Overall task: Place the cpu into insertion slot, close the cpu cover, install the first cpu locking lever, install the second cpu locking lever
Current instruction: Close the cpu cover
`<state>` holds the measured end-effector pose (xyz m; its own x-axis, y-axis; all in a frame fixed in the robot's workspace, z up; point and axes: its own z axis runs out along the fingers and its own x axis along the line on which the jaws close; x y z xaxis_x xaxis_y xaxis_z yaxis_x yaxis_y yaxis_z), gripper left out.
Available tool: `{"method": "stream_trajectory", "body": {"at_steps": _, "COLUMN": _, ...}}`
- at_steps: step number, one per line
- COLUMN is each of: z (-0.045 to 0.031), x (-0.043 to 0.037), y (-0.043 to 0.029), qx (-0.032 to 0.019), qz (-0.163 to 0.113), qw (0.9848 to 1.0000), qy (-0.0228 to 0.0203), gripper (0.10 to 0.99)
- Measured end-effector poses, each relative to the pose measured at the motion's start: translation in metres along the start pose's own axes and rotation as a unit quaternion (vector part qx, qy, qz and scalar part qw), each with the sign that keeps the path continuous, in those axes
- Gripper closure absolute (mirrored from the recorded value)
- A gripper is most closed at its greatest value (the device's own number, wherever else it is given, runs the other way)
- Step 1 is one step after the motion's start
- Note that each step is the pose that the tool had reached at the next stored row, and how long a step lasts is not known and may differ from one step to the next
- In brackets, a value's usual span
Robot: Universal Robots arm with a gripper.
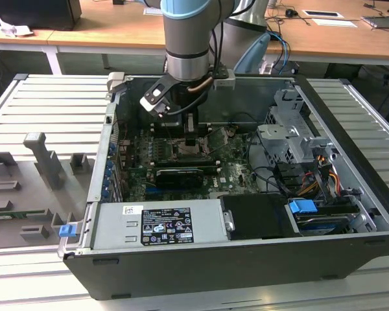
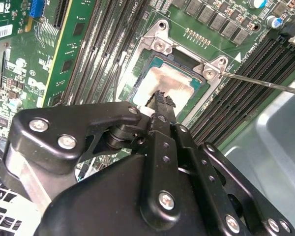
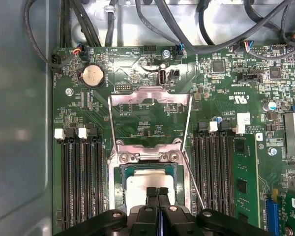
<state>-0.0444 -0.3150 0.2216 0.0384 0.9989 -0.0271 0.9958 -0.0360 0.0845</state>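
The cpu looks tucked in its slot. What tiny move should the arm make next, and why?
Probably lift the gripper straight up: its jaws are shut right at the cpu, which lies flat in the insertion slot, while the cpu cover stands open.

The arm (image 1: 188,39) points straight down, its fingers (image 3: 151,194) pressed together.

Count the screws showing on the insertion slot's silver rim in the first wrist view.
2. One screw sits at one corner of the insertion slot rim, a second screw at the next corner. The gripper covers the opposite edge, so more may be hidden.
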Motion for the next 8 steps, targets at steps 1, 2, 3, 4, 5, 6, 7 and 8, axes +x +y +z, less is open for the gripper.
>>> {"method": "stream_trajectory", "body": {"at_steps": 1, "z": -0.0003, "x": 0.0, "y": 0.0011, "qx": 0.0032, "qz": 0.0, "qw": 1.0, "qy": -0.0002, "gripper": 0.98}}
{"method": "stream_trajectory", "body": {"at_steps": 2, "z": -0.0004, "x": 0.0001, "y": 0.0017, "qx": 0.0056, "qz": 0.0, "qw": 1.0, "qy": -0.0002, "gripper": 0.98}}
{"method": "stream_trajectory", "body": {"at_steps": 3, "z": -0.0005, "x": 0.0, "y": 0.0019, "qx": 0.0072, "qz": 0.0, "qw": 1.0, "qy": -0.0003, "gripper": 0.98}}
{"method": "stream_trajectory", "body": {"at_steps": 4, "z": -0.0004, "x": 0.0001, "y": 0.0023, "qx": 0.0083, "qz": 0.0, "qw": 1.0, "qy": -0.0002, "gripper": 0.98}}
{"method": "stream_trajectory", "body": {"at_steps": 5, "z": -0.0004, "x": 0.0, "y": 0.0023, "qx": 0.0087, "qz": 0.0, "qw": 1.0, "qy": -0.0003, "gripper": 0.98}}
{"method": "stream_trajectory", "body": {"at_steps": 6, "z": -0.0006, "x": 0.0, "y": 0.0023, "qx": 0.0091, "qz": 0.0, "qw": 1.0, "qy": -0.0004, "gripper": 0.98}}
{"method": "stream_trajectory", "body": {"at_steps": 7, "z": -0.0012, "x": 0.0, "y": 0.0024, "qx": 0.0091, "qz": 0.0, "qw": 1.0, "qy": -0.0005, "gripper": 0.98}}
{"method": "stream_trajectory", "body": {"at_steps": 8, "z": -0.0021, "x": 0.0, "y": 0.0024, "qx": 0.0091, "qz": 0.0, "qw": 1.0, "qy": -0.0003, "gripper": 0.98}}
